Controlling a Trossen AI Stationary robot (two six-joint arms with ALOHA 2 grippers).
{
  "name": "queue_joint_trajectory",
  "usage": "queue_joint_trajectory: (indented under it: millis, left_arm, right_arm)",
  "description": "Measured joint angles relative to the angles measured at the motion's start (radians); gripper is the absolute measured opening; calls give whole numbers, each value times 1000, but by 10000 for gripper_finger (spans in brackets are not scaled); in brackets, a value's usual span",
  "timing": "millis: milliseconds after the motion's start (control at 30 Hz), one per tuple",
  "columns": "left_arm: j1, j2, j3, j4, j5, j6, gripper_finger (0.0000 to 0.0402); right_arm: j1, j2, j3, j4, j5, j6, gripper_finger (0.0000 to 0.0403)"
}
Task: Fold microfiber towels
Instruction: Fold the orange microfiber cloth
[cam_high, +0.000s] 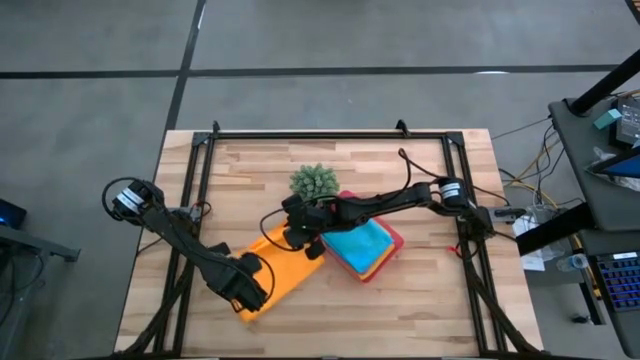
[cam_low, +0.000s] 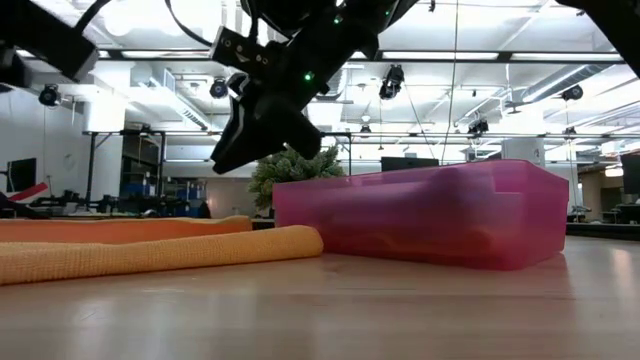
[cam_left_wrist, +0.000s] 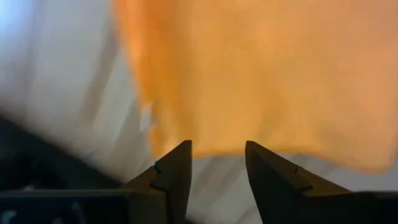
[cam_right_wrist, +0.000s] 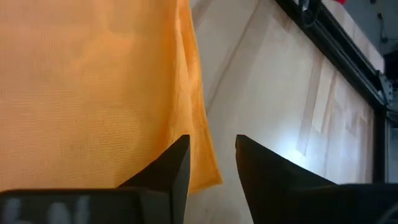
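From above, the orange towel (cam_high: 283, 262) is lying flat on the table (cam_high: 420, 290), between the two arms. The left gripper (cam_high: 252, 290) is sitting over the towel's near left end, and the right gripper (cam_high: 300, 236) is sitting over its far end, close to the plant (cam_high: 314, 182). Just beside the orange towel, the pink tray (cam_high: 393, 250) is holding a blue towel (cam_high: 358, 246) on top, with a bit of yellow towel (cam_high: 370, 270) peeking out under it. From table height, the orange towel (cam_low: 150, 250) is looking like a long soft roll lying on the wood, doubled over with one layer on top of the other. The right gripper (cam_low: 262, 120) is hanging above it, not touching it, and the tray (cam_low: 430, 215) is standing just beside the towel's end with the plant (cam_low: 295, 165) behind it. In the left wrist view, the two dark fingers (cam_left_wrist: 177, 177) are standing apart with a gap between them. Nothing is sitting in that gap, and the towel's edge (cam_left_wrist: 261, 81) is lying just past the tips, so this gripper is let go and holding nothing. In the right wrist view, the fingers (cam_right_wrist: 177, 165) are also standing apart with nothing between them. The orange towel (cam_right_wrist: 93, 93) is lying under and beside one finger, fuzzy and smooth, with its corner reaching near the tips. The bare table (cam_right_wrist: 267, 106) is showing beside it.
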Motion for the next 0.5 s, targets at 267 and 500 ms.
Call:
queue_joint_trajectory:
  millis: [267, 500]
  left_arm:
    - [5, 10, 1, 111, -190, 84, 134]
    - [11, 29, -21, 115, -265, 111, 134]
  right_arm:
    - [1, 15, -10, -14, -113, 46, 68]
    - [0, 92, -1, -16, -72, 42, 12]
